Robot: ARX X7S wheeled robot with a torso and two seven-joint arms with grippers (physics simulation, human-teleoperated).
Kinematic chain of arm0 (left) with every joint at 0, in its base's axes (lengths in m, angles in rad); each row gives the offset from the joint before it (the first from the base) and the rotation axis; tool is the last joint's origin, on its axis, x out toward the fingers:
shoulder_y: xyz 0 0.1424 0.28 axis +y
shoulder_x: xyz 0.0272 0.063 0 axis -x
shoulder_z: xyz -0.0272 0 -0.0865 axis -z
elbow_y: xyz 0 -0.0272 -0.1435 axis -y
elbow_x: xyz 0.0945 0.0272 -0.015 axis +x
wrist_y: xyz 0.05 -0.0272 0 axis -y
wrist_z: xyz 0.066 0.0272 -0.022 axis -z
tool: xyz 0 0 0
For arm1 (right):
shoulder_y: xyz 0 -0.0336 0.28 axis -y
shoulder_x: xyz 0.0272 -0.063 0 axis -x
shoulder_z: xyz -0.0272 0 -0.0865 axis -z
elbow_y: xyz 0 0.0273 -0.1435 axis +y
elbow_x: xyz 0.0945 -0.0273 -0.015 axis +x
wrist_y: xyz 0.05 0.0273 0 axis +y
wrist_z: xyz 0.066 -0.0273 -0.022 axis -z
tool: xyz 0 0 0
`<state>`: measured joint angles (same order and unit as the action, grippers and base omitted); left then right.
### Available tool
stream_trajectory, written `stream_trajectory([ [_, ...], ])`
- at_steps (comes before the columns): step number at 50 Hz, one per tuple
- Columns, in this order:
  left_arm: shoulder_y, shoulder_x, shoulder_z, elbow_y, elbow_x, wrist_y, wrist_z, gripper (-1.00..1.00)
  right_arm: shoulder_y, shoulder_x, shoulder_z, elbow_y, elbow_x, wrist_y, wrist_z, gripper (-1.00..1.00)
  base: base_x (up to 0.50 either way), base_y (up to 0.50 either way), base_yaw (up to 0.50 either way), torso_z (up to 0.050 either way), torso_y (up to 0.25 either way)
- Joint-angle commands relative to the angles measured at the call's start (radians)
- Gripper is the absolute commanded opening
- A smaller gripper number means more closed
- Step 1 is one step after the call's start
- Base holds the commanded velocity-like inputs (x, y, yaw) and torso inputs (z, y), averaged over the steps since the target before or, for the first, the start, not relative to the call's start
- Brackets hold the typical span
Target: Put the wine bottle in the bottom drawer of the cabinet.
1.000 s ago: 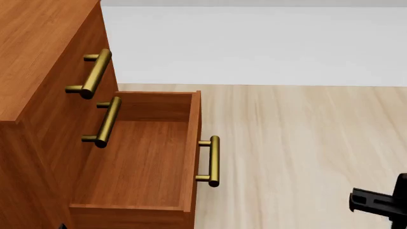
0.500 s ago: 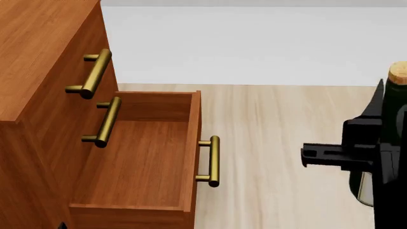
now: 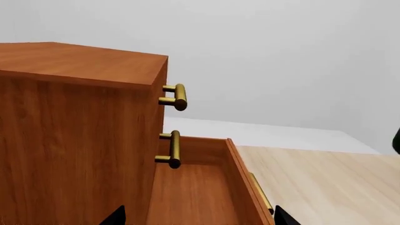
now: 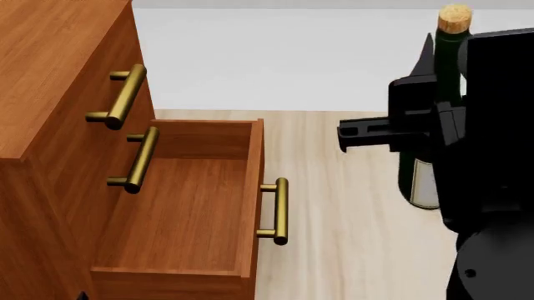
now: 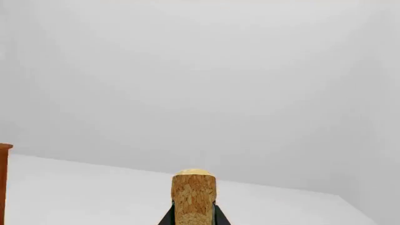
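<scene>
Risen and shifted leftward since half a second ago: right tool (image 4: 434,122), clamped on wine bottle (image 4: 419,178), upright, cork (image 5: 194,197) uppermost. Bottle now above floor, right of bottom drawer (image 4: 196,206) of cabinet (image 4: 50,75), well apart. Drawer pulled out, nothing visible inside. Left tool: barely in frame, opening cannot be told. Judged: carry under way; lowering into drawer pending.

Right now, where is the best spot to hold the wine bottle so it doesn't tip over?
Probably around the straight, round body of the wine bottle, coming from the side. It stands upright, so side-closing fingers can wrap the even middle. The neck is thin and the cork is small, so they give less hold. The right gripper already seems to hold it that way, though the arm hides the contact.
</scene>
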<state>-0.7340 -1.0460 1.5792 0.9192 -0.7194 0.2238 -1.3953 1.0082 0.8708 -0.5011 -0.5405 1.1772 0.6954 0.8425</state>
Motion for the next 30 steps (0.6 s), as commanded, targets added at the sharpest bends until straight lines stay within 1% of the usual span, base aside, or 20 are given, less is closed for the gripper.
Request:
stream_trajectory([
  [1,-0.001,0.006,-0.005,-0.001,-0.007,-0.009,0.002,1.00,0.117,-0.086,-0.018,0.104,-0.031,0.032,-0.079,-1.00,0.00,0.00,0.00,0.000,0.000],
  [12,0.006,-0.002,-0.011,-0.012,-0.006,0.002,0.007,1.00,0.194,-0.176,-0.055,0.202,-0.049,0.044,-0.136,-1.00,0.00,0.00,0.00,0.000,0.001],
  [17,0.011,-0.002,-0.013,-0.015,-0.006,0.007,0.011,1.00,0.256,-0.225,-0.083,0.233,-0.051,0.073,-0.156,-1.00,0.00,0.00,0.00,0.000,0.000],
  [27,0.019,-0.007,-0.019,-0.017,-0.001,0.014,0.007,1.00,0.310,-0.282,-0.125,0.275,-0.074,0.095,-0.183,-1.00,0.00,0.00,0.00,0.000,0.001],
  [30,0.027,-0.006,-0.019,-0.025,0.001,0.029,0.014,1.00,0.318,-0.303,-0.120,0.283,-0.046,0.104,-0.183,-1.00,0.00,0.00,0.00,0.003,0.000],
])
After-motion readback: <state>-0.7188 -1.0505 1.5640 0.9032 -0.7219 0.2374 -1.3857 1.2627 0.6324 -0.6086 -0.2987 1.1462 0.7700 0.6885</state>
